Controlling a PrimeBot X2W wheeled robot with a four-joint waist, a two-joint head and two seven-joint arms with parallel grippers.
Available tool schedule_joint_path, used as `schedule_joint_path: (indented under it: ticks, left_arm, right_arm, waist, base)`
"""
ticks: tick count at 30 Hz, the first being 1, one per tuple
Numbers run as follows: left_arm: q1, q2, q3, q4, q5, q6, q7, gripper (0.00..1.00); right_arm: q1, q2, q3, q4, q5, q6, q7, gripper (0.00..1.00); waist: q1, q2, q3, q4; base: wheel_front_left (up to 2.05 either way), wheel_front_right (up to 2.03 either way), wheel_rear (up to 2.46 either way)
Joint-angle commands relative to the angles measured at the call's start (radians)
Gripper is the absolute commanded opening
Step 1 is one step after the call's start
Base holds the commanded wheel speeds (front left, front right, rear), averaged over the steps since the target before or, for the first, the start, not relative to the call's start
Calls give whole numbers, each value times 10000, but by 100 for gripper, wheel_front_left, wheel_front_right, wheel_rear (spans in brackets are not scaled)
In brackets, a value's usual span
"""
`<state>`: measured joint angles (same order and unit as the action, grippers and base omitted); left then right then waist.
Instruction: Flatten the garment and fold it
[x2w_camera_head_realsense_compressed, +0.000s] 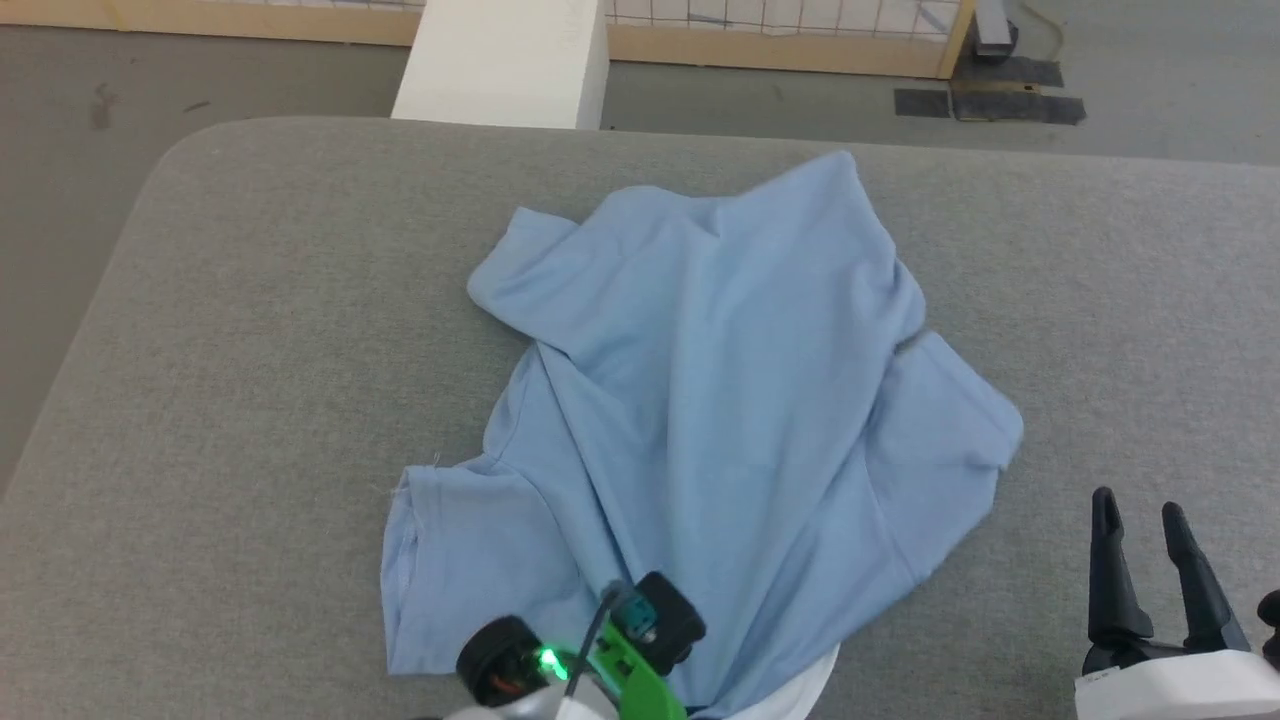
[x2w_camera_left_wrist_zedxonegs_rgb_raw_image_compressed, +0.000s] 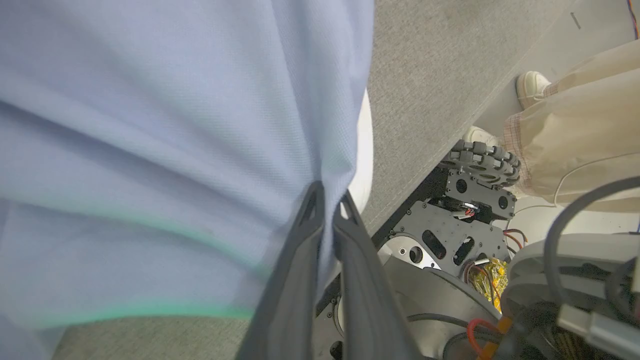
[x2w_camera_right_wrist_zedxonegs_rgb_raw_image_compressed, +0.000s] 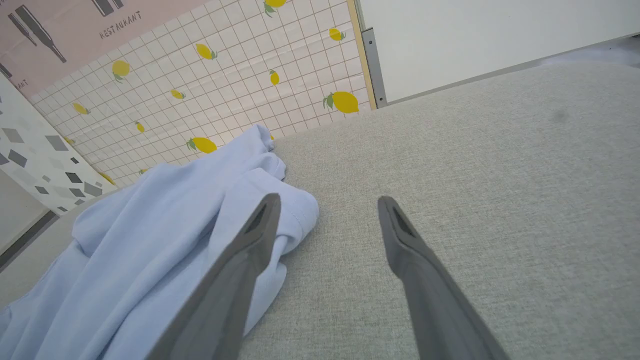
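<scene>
the garment (x2w_camera_head_realsense_compressed: 720, 400), light blue knit, lies rumpled and creased; its near edge, a white object showing under it, is pinched between the jaws of the left gripper (x2w_camera_left_wrist_zedxonegs_rgb_raw_image_compressed: 330, 200).

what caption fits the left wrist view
Left gripper shut on the light blue garment near the edge of the grey table
</scene>
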<state>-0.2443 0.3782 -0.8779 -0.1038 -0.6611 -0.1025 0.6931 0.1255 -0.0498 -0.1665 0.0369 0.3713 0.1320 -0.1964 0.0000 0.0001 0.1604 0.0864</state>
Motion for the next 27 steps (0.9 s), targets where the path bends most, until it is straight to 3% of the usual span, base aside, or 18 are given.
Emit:
schedule_joint_path:
  ticks: [1, 2, 8, 13, 17, 22, 27]
  left_arm:
    - [246, 21, 117, -182, -97, 127, -187, 66]
    - [372, 1, 183, -260, -117, 204, -367, 100]
    - [747, -735, 738, -568, -155, 501, -2172, 100]
    - [627, -1338, 1758, -951, -114, 830, -3983, 100]
    - [574, -1494, 2889, -1064, 480, 1534, -5702, 100]
    - [1139, -1450, 4238, -651, 1505, 2850, -7961, 100]
    - [2156, -1306, 4975, -30, 1845, 3411, -9224, 100]
  right_arm:
    - [64, -5, 26, -17, 63, -13, 33, 100]
    - [71, -5, 32, -7, 68, -13, 41, 100]
    - [60, -5, 47, 2, 56, -13, 119, 100]
    - [76, -5, 54, -6, 62, -13, 144, 100]
    - [58, -5, 122, -1, 104, -13, 130, 100]
    - [61, -5, 72, -22, 119, -13, 71, 100]
    - [95, -5, 48, -48, 116, -13, 32, 100]
  waist:
    - [0, -1, -66, 105]
    - [0, -1, -84, 140]
    - [0, -1, -194, 292]
    - [0, -1, -230, 341]
    - [0, -1, -236, 250]
    - [0, -1, -227, 38]
    - [0, -1, -180, -105]
  base:
    - [0, 0, 0]
    - [0, 0, 0]
    - [0, 0, 0]
    - [0, 0, 0]
    - [0, 0, 0]
    - [0, 0, 0]
    - [0, 0, 0]
